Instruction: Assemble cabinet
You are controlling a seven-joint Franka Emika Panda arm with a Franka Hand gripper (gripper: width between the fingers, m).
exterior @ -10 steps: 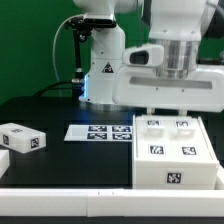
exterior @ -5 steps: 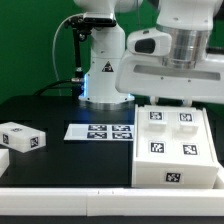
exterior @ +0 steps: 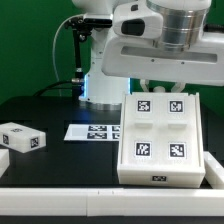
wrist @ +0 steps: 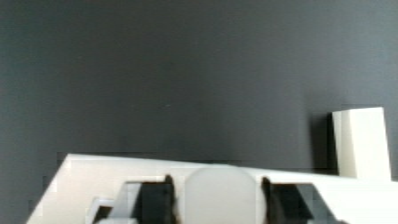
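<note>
The cabinet (exterior: 160,142), a large white thin-walled box with square black-and-white tags on its top face and front, stands right of centre in the exterior view, its tagged face tipped toward the camera. My gripper (exterior: 160,88) comes down from above onto its far top edge, and the fingers are shut on a round white knob there. In the wrist view the cabinet's white edge (wrist: 107,185) fills the lower part, with a pale round knob held between two dark fingertips. Both fingers are in view.
The marker board (exterior: 92,132) lies flat on the black table just to the exterior view's left of the cabinet. A small white tagged block (exterior: 22,139) lies at the far left. A white rail (exterior: 70,200) runs along the front. A white strip (wrist: 361,145) shows in the wrist view.
The arm has swung toward the exterior view's left and higher. The cabinet has shifted left with it and its tagged face now tips up toward the camera.
</note>
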